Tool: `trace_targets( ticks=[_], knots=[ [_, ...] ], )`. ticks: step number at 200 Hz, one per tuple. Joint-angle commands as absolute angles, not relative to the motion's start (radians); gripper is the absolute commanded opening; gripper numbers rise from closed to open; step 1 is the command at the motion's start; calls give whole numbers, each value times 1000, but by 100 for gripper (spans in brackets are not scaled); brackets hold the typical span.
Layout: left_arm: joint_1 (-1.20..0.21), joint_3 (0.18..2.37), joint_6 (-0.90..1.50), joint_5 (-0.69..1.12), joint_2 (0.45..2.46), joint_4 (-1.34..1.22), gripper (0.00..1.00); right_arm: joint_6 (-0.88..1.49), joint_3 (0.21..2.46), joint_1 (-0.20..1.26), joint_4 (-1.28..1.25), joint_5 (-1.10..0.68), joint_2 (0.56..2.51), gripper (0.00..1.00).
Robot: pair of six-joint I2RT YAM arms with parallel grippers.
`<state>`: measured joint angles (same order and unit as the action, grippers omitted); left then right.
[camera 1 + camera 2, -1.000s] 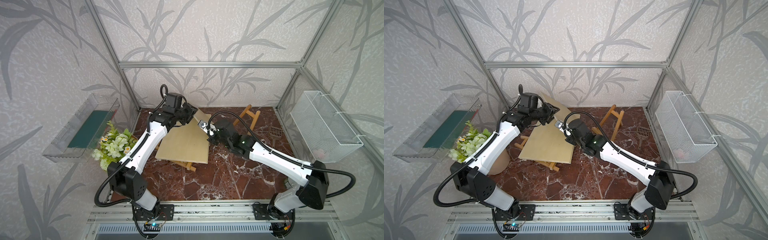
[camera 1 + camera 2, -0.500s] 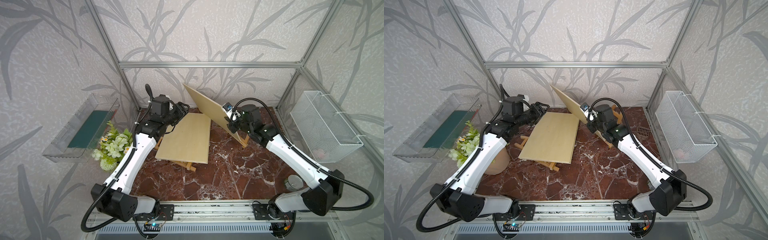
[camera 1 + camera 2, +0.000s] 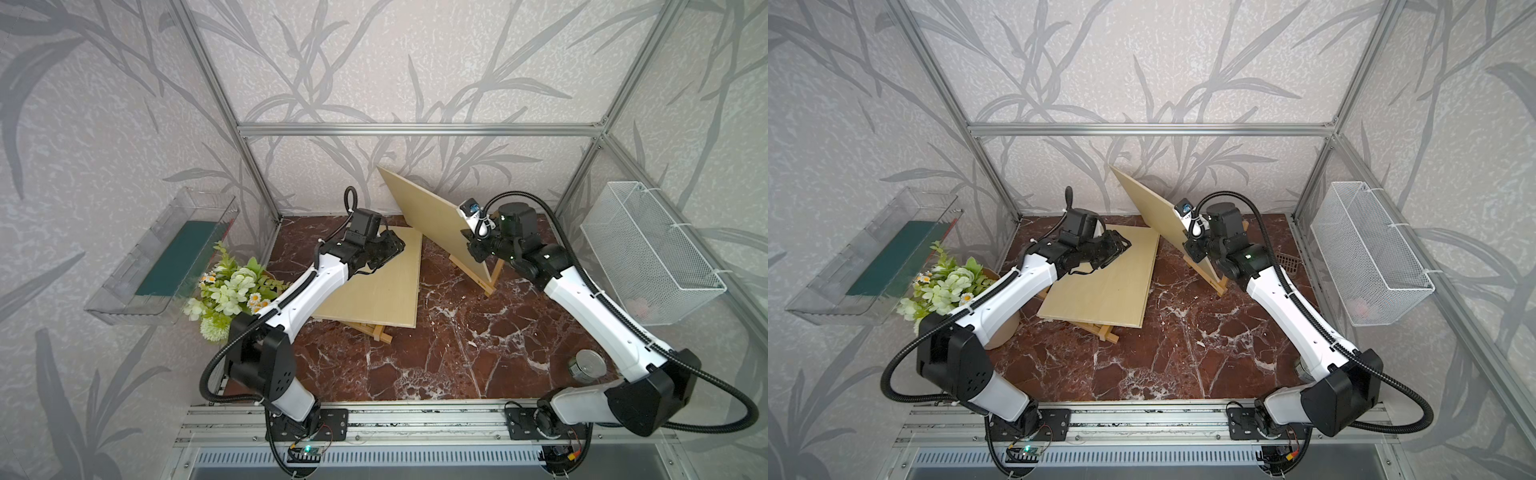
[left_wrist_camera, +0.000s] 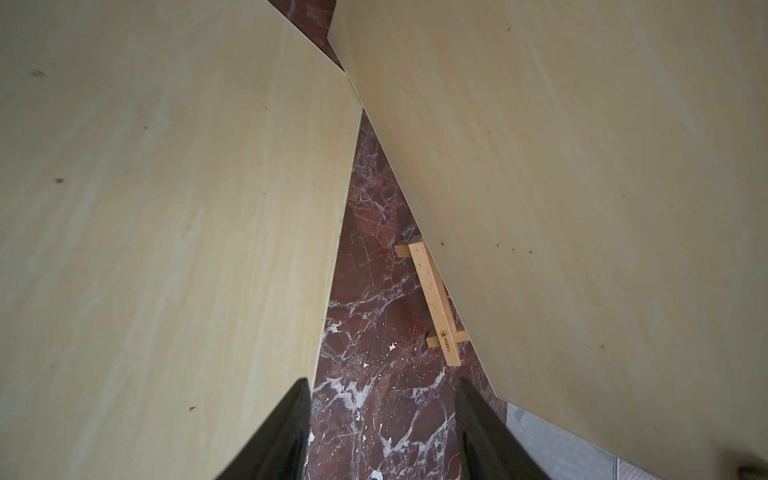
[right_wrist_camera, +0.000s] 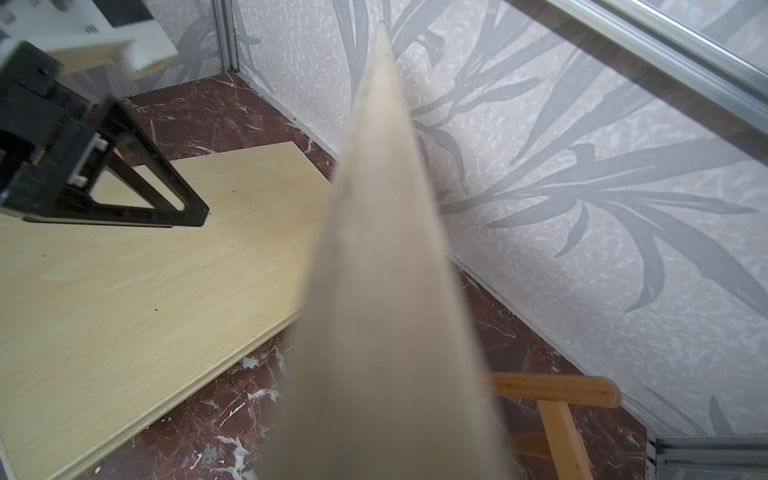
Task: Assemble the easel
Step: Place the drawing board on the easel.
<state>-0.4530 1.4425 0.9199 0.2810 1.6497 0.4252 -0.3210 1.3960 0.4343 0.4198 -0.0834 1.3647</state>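
Note:
My right gripper (image 3: 473,249) is shut on a raised edge of a pale wooden board (image 3: 432,224) (image 3: 1150,208), which stands steeply tilted at the back. The board's base is by a small wooden easel (image 3: 486,282) (image 4: 434,299), mostly hidden behind it. In the right wrist view the board (image 5: 386,291) is edge-on and hides my fingers. A second board (image 3: 374,286) (image 5: 145,291) lies flat on another easel (image 3: 376,330). My left gripper (image 3: 397,245) (image 4: 382,415) hovers open over that flat board's far corner, holding nothing.
A pot of flowers (image 3: 228,291) stands at the left edge, with a clear wall tray (image 3: 162,257) beside it. A white wire basket (image 3: 648,253) hangs on the right wall. A tin can (image 3: 588,365) sits by my right arm's base. A slotted scoop (image 3: 1287,262) lies at back right.
My right gripper lifted the upper board off the flat one and carried it right, up onto its edge by the back easel. My left arm swung left, then back over the flat board.

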Motion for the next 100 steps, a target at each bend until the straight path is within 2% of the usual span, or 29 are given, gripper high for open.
trace_targets(
  ticks=[1,51,100],
  knots=[
    [-488,1538,918,333,1742,385,57,-282,1418,395,444,-172,1273,0],
    [-547,1742,988,410,1989,347,57,-252,1375,352,478,-219,1221,0],
    [-584,1789,1097,422,2183,160,56,-234,1359,328,503,-217,1209,0]
  ],
)
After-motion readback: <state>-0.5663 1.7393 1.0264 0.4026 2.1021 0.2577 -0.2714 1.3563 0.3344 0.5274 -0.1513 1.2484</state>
